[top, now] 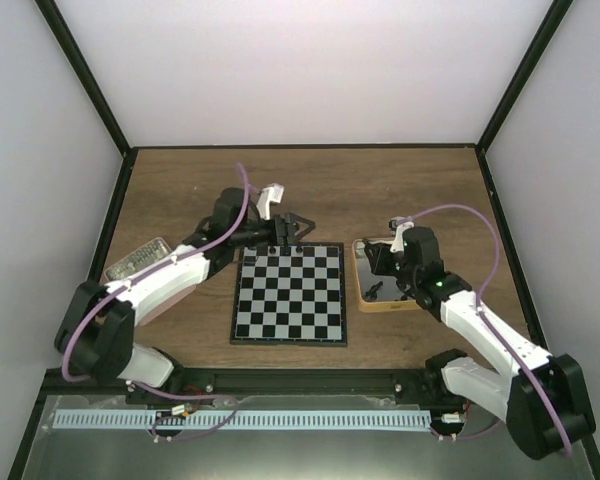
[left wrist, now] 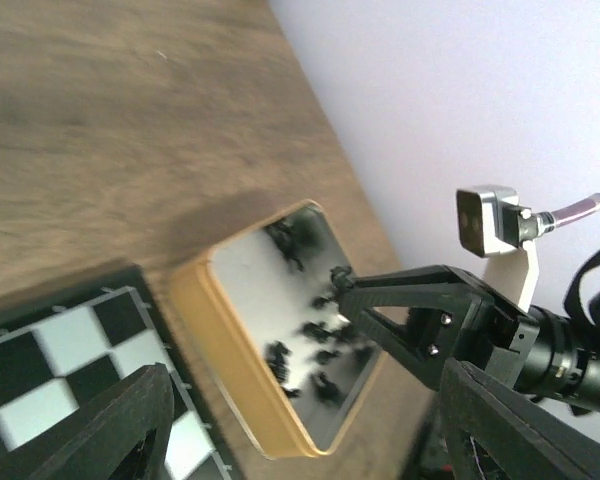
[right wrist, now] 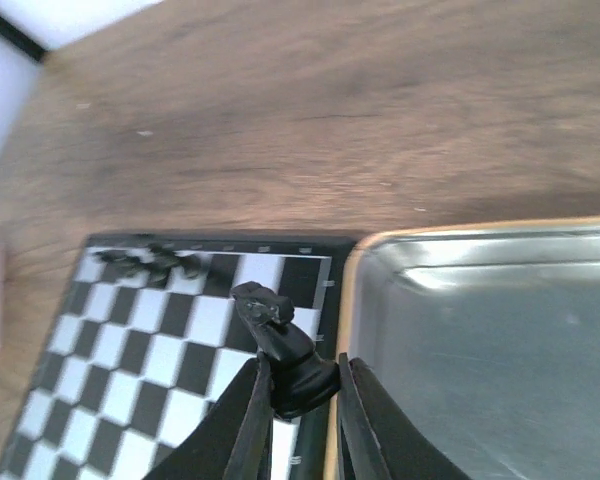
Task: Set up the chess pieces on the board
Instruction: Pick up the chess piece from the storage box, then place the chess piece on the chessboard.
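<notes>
Right now your right gripper is clamped on a black knight, its two fingers pinching the base while the horse's head stands up clear of them. Directly under that gripper you see the seam where the board meets the tan-sided tin: the board spreads out to its left, and the tin's shiny floor lies just to its right. Beyond the knight and off to the left, a few chess pieces sit in a short row along the board's far edge, at the corner farthest from the tin; they are too blurred for you to tell which pieces they are. Your left gripper has its jaws spread wide with nothing between them. Ahead of it, across a corner of the board, the tin holds a scatter of small black pieces, and the right arm's wrist hangs just over them. From above, that left gripper sits at the board's far edge, well apart from the right one, with bare wooden table beyond both.
</notes>
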